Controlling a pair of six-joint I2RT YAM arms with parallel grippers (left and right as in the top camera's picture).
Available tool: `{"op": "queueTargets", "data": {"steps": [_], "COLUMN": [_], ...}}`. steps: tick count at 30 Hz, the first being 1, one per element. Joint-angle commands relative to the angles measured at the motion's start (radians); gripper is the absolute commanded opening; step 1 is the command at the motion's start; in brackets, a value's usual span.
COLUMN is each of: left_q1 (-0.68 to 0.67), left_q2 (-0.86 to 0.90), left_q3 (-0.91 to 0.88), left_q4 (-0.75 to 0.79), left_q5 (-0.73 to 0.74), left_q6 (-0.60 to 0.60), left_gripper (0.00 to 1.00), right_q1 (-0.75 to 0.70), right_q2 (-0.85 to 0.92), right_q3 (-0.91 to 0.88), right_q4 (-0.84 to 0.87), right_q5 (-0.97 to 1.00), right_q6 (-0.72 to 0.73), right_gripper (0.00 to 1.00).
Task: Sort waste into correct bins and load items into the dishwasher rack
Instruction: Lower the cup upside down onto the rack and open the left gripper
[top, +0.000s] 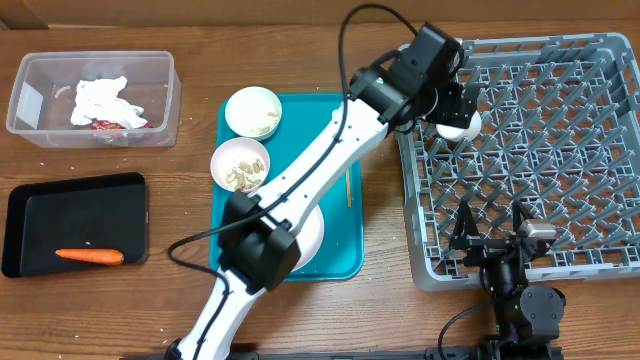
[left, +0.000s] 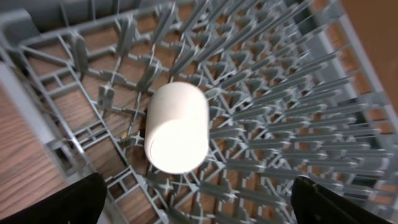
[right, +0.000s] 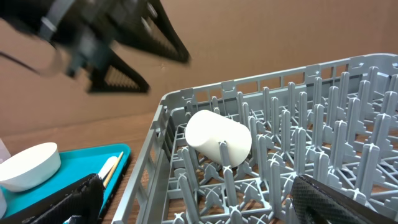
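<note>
A small white cup (top: 462, 125) (left: 177, 127) (right: 217, 138) lies on its side among the pegs at the far left corner of the grey dishwasher rack (top: 560, 160) (left: 298, 124) (right: 323, 124). My left gripper (top: 460, 108) (left: 199, 205) hangs just above the cup, open, apart from it and holding nothing. My right gripper (top: 490, 228) (right: 199, 205) is open and empty over the rack's near edge. Two white bowls (top: 252, 110) (top: 240, 165) with beige scraps sit on the teal tray (top: 340, 265). The left arm partly hides the white plate (top: 312, 238).
A clear tub (top: 30, 120) at the back left holds crumpled napkins (top: 105, 100) and a red wrapper (top: 120, 124). A black tray (top: 60, 205) at the front left holds the carrot (top: 90, 256). A thin wooden stick (top: 348, 188) lies on the teal tray.
</note>
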Motion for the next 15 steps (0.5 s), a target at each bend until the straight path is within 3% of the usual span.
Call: {"op": "queueTargets", "data": {"steps": [1, 2, 6, 15], "left_q1": [0.007, 0.003, -0.017, -0.027], "left_q2": [-0.095, -0.087, -0.016, 0.079], "left_q3": [0.014, 0.013, 0.012, 0.012], "left_q4": [-0.073, -0.084, -0.089, -0.013], "left_q5": [-0.001, -0.007, -0.014, -0.013], "left_q6": [0.02, 0.02, 0.012, 0.0], "left_gripper": [0.75, 0.66, 0.05, 0.04], "right_q1": [-0.003, -0.003, -0.003, -0.003], "right_q2": [-0.011, -0.011, -0.011, -0.011], "right_q3": [-0.011, -0.011, -0.011, -0.011], "right_q4": [0.007, 0.007, 0.007, 0.007], "right_q5": [0.01, 0.01, 0.01, 0.01], "right_q6": [-0.003, -0.003, -0.003, -0.003], "right_gripper": [1.0, 1.0, 1.0, 1.0]}}
